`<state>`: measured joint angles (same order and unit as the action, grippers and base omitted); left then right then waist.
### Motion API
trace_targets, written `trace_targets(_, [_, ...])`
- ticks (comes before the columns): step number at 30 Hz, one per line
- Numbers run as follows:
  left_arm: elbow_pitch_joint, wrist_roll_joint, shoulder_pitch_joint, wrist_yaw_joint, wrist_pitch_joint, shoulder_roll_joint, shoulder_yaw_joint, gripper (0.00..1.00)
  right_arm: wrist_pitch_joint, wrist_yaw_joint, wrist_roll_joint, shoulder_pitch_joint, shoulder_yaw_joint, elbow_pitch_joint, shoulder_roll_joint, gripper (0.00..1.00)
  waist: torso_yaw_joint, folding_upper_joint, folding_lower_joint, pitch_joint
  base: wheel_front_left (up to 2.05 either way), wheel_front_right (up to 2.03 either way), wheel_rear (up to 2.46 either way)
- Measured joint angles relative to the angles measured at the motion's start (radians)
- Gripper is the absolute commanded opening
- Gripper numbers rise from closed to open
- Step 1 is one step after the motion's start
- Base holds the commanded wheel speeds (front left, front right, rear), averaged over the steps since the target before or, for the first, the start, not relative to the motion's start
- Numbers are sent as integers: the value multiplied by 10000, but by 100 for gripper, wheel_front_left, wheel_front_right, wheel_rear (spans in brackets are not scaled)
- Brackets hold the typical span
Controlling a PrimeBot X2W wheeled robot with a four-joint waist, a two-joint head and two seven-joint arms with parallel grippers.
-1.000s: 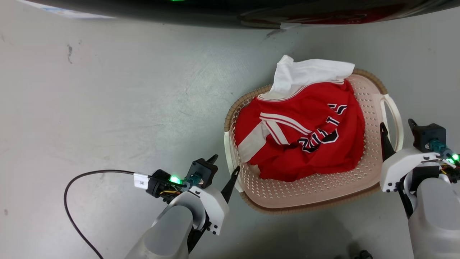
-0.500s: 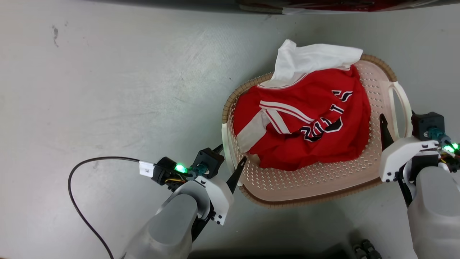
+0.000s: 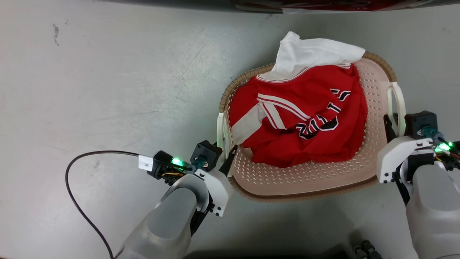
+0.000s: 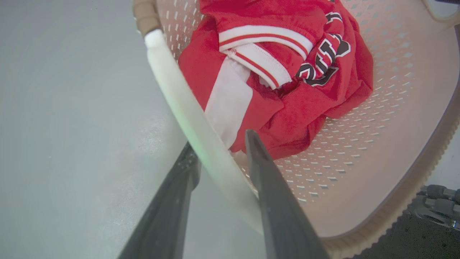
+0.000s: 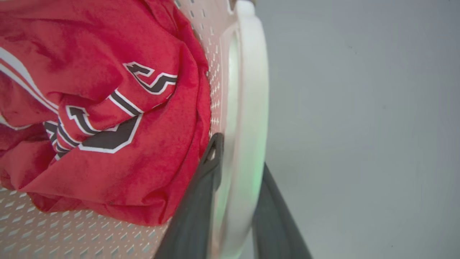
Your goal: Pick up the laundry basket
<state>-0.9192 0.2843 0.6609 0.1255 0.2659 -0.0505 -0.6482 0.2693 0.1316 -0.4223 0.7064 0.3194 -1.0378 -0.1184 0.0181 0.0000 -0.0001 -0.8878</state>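
Cream perforated plastic with a brown rim: your laundry basket lies toward 3 o'clock in the head view, against the grey floor, with a red jersey and white cloth heaped inside. Your left gripper pinches the loop handle at the basket's 9 o'clock, one finger on each side; your right gripper clamps the opposite handle at its 3 o'clock
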Motion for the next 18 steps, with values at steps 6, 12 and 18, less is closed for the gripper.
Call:
trace_targets(6, [-186,267,-25,19,-31,-90,-207,0,-63,2,-92,-61,-180,-453,102,0,-6,0,1,396,0,0,0])
trace_targets(12, [-593,711,-55,21,-31,-71,-353,0,-61,2,-98,-186,-349,-715,159,0,-8,0,1,1128,0,0,0])
trace_targets(18, [-1266,1095,-83,31,-33,-52,-311,0,-59,2,-98,-463,-543,-1062,270,0,8,0,1,2090,0,0,0])
